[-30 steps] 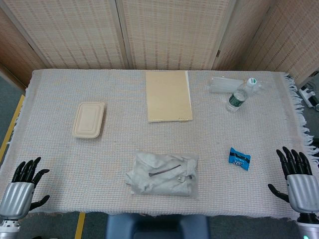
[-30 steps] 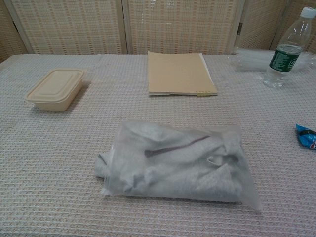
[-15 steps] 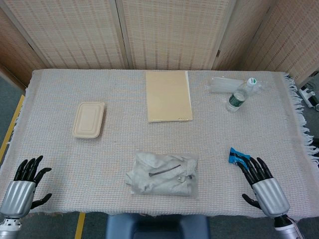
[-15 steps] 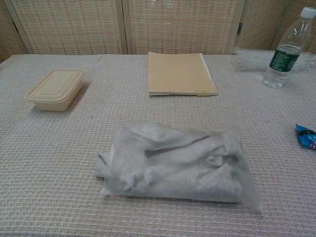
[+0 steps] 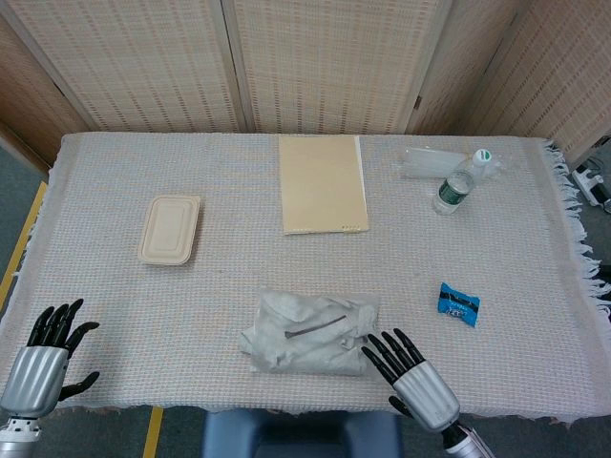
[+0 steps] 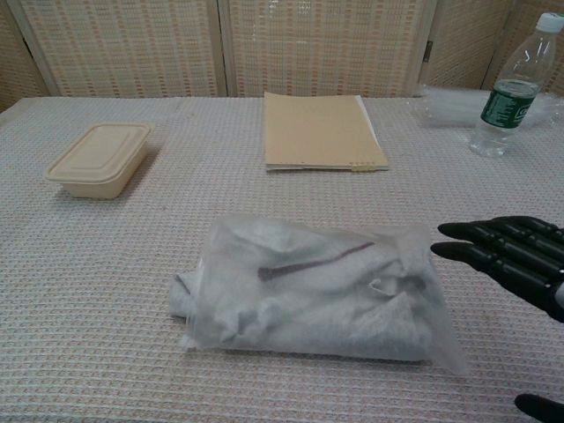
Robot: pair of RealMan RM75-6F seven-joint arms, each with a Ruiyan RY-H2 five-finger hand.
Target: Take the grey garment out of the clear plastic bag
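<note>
the clear plastic bag [image 5: 311, 335] holding the crumpled grey garment [image 6: 308, 286] lies bottom centre. the right hand [image 5: 412, 378], fingers spread and empty, hovers at its right end (reaching step); next, grip that edge. the left hand [image 5: 43, 361] waits open, bottom left.

My head view looks steeply down from high, taking in the whole tabletop [image 5: 115, 315]. My chest view sits low and close, facing down at a slant across it. Both share the bagged garment [image 5: 310, 333] [image 6: 313, 289], folder [image 5: 323, 183] [image 6: 322, 130] and bottle [image 5: 455, 188] [image 6: 511, 92].
</note>
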